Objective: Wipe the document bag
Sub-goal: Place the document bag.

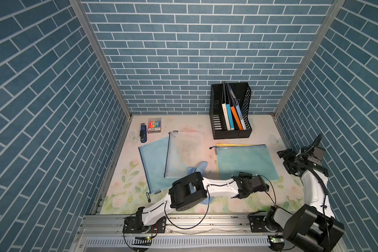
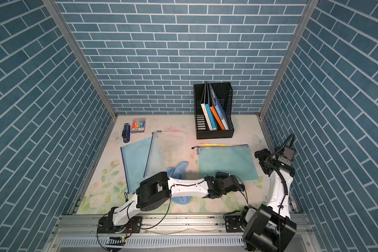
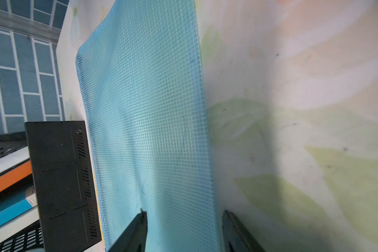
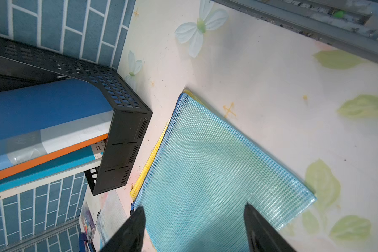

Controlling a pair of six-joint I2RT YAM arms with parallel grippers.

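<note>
Several mesh document bags lie flat on the floral table. A clear one [image 1: 183, 152] in the middle has a grey smudge, and a crumpled blue cloth [image 1: 198, 169] rests at its near right corner, partly hidden under my left arm. A teal bag [image 1: 247, 159] lies to the right, on top of a yellow one [image 1: 227, 144]. My left gripper [image 1: 244, 175] points down at the teal bag's front edge [image 3: 202, 131]. It is open, with one finger over the mesh and one over the table [image 3: 183, 211]. My right gripper [image 1: 287, 161] hovers open and holds nothing, just past that bag's right edge [image 4: 194, 206].
A black file holder [image 1: 229, 113] with upright folders stands behind the teal bag. A light blue bag [image 1: 153, 161] lies left of the clear one. A stapler [image 1: 143, 133] and a highlighter pack [image 1: 155, 125] sit at the back left. Brick-patterned walls close three sides.
</note>
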